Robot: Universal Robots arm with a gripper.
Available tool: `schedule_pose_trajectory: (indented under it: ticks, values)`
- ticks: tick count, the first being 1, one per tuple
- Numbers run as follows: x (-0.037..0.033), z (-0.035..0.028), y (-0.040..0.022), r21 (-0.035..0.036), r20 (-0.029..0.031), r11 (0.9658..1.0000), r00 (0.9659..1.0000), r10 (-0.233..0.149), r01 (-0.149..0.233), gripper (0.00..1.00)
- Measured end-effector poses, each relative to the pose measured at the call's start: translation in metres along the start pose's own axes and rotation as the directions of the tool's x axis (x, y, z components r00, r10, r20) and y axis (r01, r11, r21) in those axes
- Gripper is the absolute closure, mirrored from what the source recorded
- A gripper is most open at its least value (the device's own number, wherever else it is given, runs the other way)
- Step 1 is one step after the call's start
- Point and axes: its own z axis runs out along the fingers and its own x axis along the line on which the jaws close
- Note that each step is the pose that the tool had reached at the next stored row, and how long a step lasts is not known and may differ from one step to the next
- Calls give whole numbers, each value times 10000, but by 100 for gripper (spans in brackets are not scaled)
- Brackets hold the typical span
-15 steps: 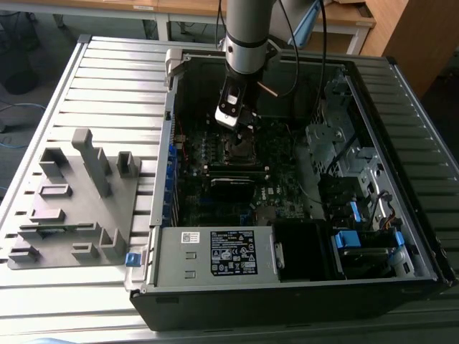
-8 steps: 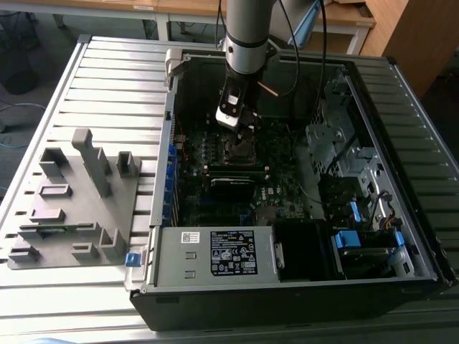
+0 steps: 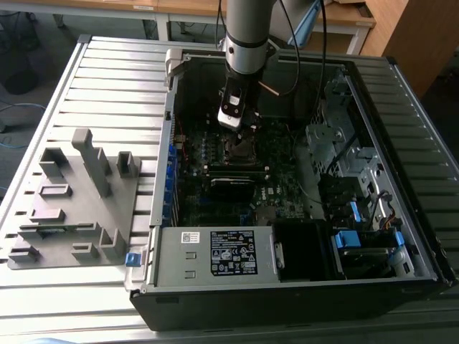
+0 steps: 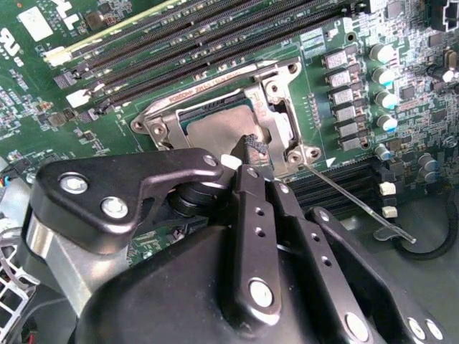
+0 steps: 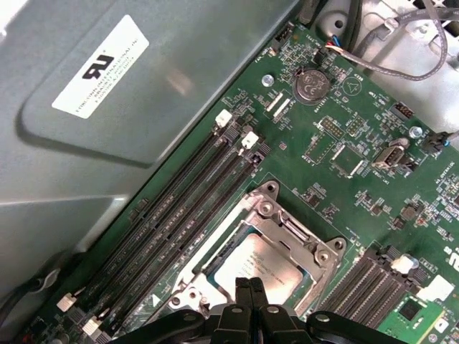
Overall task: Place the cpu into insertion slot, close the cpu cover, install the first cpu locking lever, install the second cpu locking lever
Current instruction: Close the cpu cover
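Chip (image 5: 264, 266) is seen seated flat in the socket (image 4: 189, 115) in both wrist views, its dull metal face exposed through the cut-out of the cover (image 5: 288, 228), which is folded down over it. The gripper (image 4: 247, 145) is held with its fingers pressed together, nothing being seen between them. The tips are set at the chip's edge just beside the cover frame; contact cannot be told. A thin wire lever (image 4: 353, 199) is angled out from the cover's corner across black memory slots (image 4: 355, 175). In the upper middle of the exterior view, the arm (image 3: 247, 29) is seen reaching down into an open computer case (image 3: 301, 301). A grey plastic tray (image 3: 79, 208) is laid at the exterior view's left.
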Motion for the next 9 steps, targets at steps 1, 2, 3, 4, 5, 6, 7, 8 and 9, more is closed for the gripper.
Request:
schedule_pose_trajectory:
  ticks: [1,2,3,4,5,6,7,8,9]
  values:
    - [0,0,0,0,0,10000,10000,0,0,89]
    - [0,0,0,0,0,10000,10000,-1,1,89]
    - [0,0,0,0,0,10000,10000,-1,1,89]
    - [0,0,0,0,0,10000,10000,-5,5,89]
    - [0,0,0,0,-1,10000,10000,-13,13,89]
    - [0,0,0,1,-1,10000,10000,-20,20,89]
    - [0,0,0,0,-2,10000,10000,-31,31,89]
    - [0,0,0,0,-3,10000,10000,-58,58,89]
    - [0,0,0,1,-5,10000,10000,-94,94,89]
